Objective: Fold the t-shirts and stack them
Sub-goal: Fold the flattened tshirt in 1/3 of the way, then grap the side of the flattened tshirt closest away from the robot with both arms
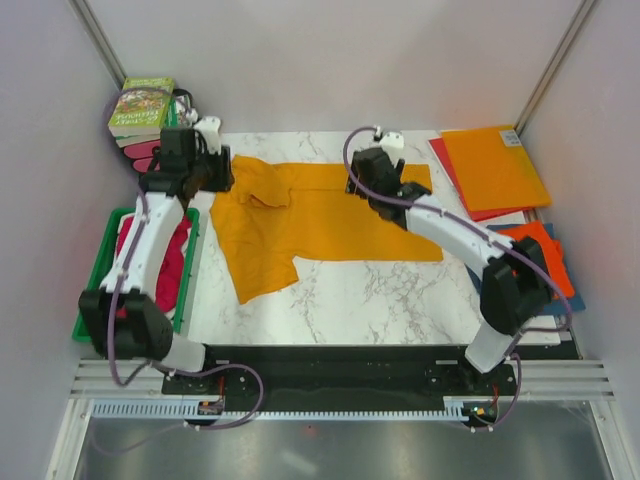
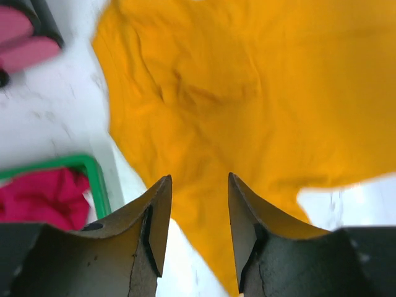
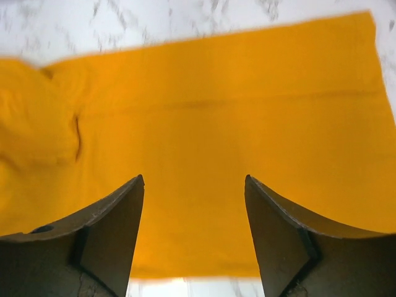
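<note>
A golden-orange t-shirt [image 1: 320, 215] lies spread on the marble table [image 1: 380, 300], its left part crumpled and a sleeve trailing toward the front. It fills the left wrist view [image 2: 247, 93] and the right wrist view [image 3: 216, 124]. My left gripper [image 1: 222, 172] is open and empty above the shirt's left end [image 2: 198, 185]. My right gripper [image 1: 358, 188] is open and empty above the shirt's far edge [image 3: 193, 185]. A magenta-pink t-shirt [image 1: 165, 255] lies in a green basket [image 1: 190, 290]. A red-orange t-shirt [image 1: 540, 255] lies on a blue one at the right edge.
Stiff flat orange [image 1: 495, 165] and red sheets lie at the back right. A green book [image 1: 142, 105] on pink items sits at the back left. White walls close in both sides. A black rail [image 1: 320, 365] runs along the near edge.
</note>
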Controlling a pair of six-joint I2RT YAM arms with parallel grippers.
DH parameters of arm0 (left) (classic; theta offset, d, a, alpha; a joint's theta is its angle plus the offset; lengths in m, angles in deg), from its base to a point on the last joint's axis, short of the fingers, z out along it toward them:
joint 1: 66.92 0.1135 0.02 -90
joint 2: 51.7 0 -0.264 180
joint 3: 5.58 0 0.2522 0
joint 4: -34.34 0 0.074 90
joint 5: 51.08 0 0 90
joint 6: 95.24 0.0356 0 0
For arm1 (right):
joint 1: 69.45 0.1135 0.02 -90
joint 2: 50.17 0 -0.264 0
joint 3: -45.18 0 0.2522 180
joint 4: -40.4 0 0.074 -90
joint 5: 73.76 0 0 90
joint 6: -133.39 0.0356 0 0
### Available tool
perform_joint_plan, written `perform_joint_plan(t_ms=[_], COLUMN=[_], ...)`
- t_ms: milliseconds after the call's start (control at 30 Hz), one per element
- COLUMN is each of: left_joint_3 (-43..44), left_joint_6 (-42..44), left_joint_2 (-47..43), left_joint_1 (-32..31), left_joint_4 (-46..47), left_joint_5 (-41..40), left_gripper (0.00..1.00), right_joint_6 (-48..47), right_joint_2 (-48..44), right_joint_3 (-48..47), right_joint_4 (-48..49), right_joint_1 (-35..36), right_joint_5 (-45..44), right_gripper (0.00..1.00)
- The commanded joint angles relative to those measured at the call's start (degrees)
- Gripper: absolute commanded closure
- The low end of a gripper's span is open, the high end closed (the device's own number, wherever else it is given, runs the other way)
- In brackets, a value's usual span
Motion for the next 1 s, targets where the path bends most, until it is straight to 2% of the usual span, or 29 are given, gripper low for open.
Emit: perform_joint_plan(t_ms=[0, 33, 200, 233, 333, 467, 533, 633, 733, 767, 833, 900, 967], left_joint_3=[-21.3, -23.8, -34.0, -34.1, -34.2, -34.0, -33.2, -31.3, -32.6, -36.1, -41.6, -48.6, -54.3], left_joint_6=[4.0, 4.5, 5.8, 5.1, 4.6, 2.3, 1.7, -0.7, -3.3, -6.1, -6.9, -5.9, -6.0], left_joint_2=[-9.6, -13.6, -21.9, -23.8, -26.6, -25.1, -23.9, -24.7, -30.4, -32.4, -37.0, -36.7, -34.4], left_joint_1=[-0.2, -0.2, -0.1, 0.3, 0.8, 1.1, 1.3, 2.9, 8.4, 9.6, 11.6, 11.6, 11.6], left_joint_4=[-1.0, -2.2, -4.6, -5.1, -5.1, -3.8, -3.7, -2.8, 4.5, 8.6, 23.0, 35.3, 42.2], left_joint_5=[3.9, 3.6, 3.4, 2.2, 5.4, 6.1, 5.9, 9.0, 10.2, 9.9, 7.4, 6.4, 7.4], left_gripper=[0.52, 0.53, 0.53, 0.53, 0.52, 0.51, 0.54, 0.55, 0.48, 0.46, 0.42, 0.40, 0.39], right_joint_6=[1.7, 3.0, 6.5, 6.8, 8.0, 10.8, 11.3, 11.6, 10.8, 10.5, 9.4, 7.5, 6.5], right_joint_2=[-10.1, -11.7, -19.0, -19.9, -19.9, -19.0, -19.4, -20.7, -22.4, -22.9, -24.2, -24.7, -24.8], right_joint_3=[13.5, 17.4, 24.6, 26.0, 27.3, 27.6, 28.3, 28.9, 28.9, 28.9, 29.0, 29.2, 29.0], right_joint_4=[-2.3, -2.2, -4.0, -4.7, -7.5, -11.0, -11.4, -11.1, -10.4, -10.2, -9.3, -8.7, -8.8], right_joint_1=[5.1, 7.2, 13.4, 16.2, 21.3, 24.8, 25.7, 26.4, 26.8, 27.0, 27.1, 27.4, 27.4], right_joint_5=[-4.7, -5.5, -11.1, -12.4, -17.6, -21.5, -22.6, -22.8, -24.2, -24.6, -25.2, -25.4, -26.1], right_gripper=[0.27, 0.27, 0.29, 0.29, 0.29, 0.29, 0.29, 0.29, 0.29, 0.29, 0.29, 0.29, 0.29])
